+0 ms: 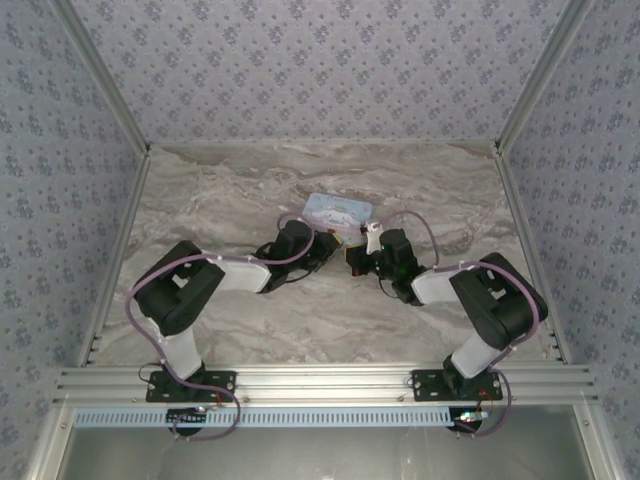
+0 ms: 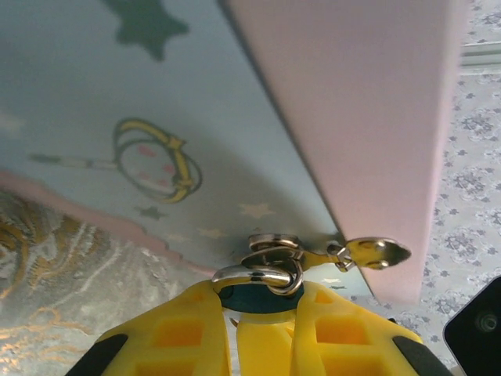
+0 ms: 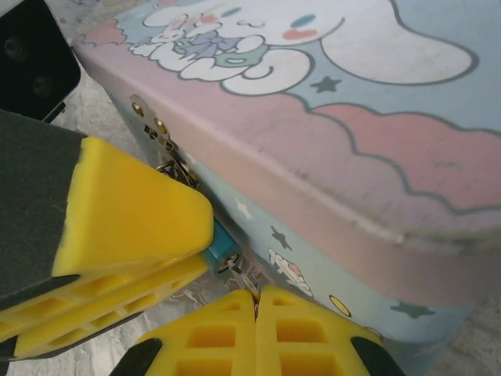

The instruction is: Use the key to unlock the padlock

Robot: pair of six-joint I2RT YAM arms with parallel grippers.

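So: teal padlock [image 3: 223,252] hangs at the front of the cartoon-printed tin box [image 3: 352,117]. Its thin silvery shackle [image 2: 258,274] is threaded thru the tin's hasp loop [image 2: 274,244], just under the pink lid edge. Left gripper [image 2: 260,312] is clamped on the padlock body, yellow pads [image 2: 196,329] either side, w/ only a sliver of teal showing btwn them. Lock's end face points at the right gripper [image 3: 256,301], whose jaws are pressed together on a small silvery key [image 3: 243,278]. Key tip touches that end face; can't tell how far in it sits. From the top view both arms meet at the tin's near side, mid marble table [image 1: 230,190], tin lying flat w/ lid shut.
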